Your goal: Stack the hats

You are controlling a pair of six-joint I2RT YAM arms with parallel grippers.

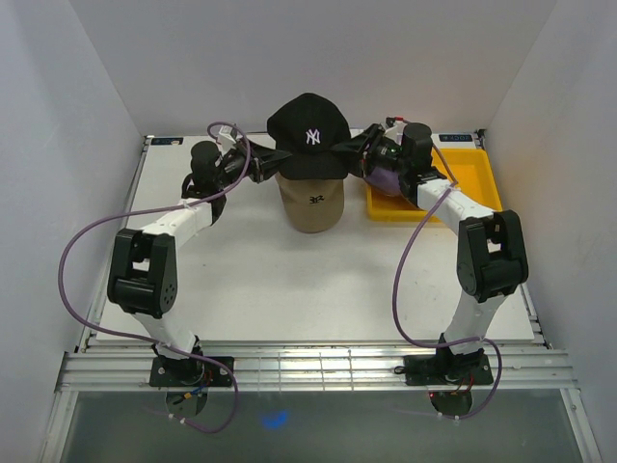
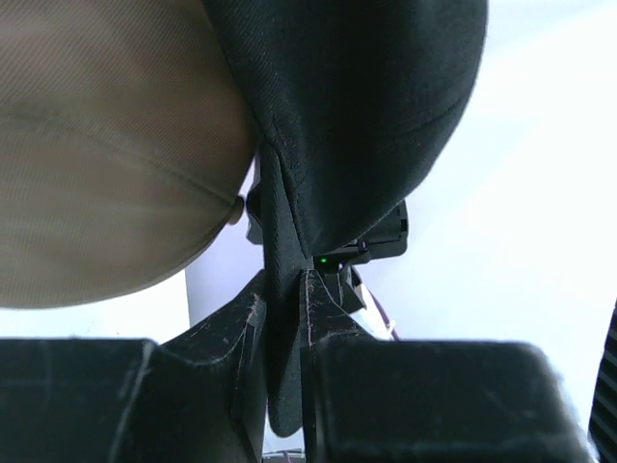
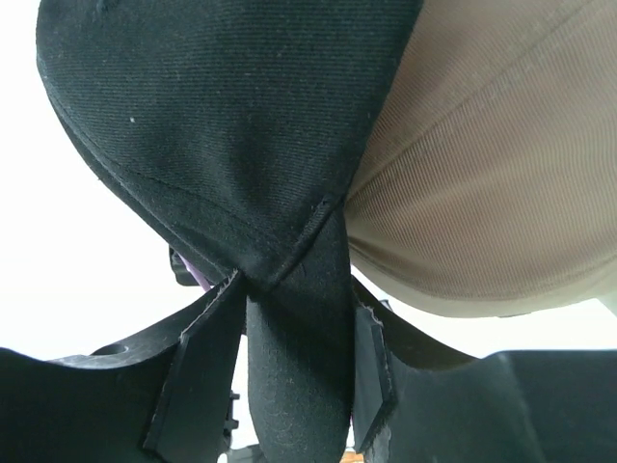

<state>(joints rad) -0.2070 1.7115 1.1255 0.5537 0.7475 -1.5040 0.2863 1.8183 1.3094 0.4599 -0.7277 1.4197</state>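
White walls closed in a white table [image 1: 289, 289] on three sides, with a railed metal strip along its near edge where both arm bases were bolted. From there the left arm reached up the left side and the right arm up the right side, purple cables [image 1: 72, 260] looping off each, and a broad stretch of bare tabletop lay between them in the near half. Toward the middle of the far edge a tan cap [image 1: 310, 207] stood upright with the black cap [image 1: 308, 130] held just above it, its white logo facing the near edge. The left gripper [image 1: 256, 156] met the black cap's left side. In its wrist view the fingers [image 2: 207, 357] were nearly together, pinching a thin fold of the black fabric, with the tan crown just beside. The right gripper [image 1: 359, 149] met the cap's right side. Its fingers [image 3: 198, 376] stood partway apart around a thick fold of black fabric, and a slit of light showed between the fold and one finger, so the jaws were parted rather than clamped. Beyond the right gripper, in the far right corner, a yellow tray [image 1: 477, 174] lay close to the right edge. A purple cap [image 1: 386, 181] sat at its left end, partly hidden by the wrist. The far left corner showed bare table.
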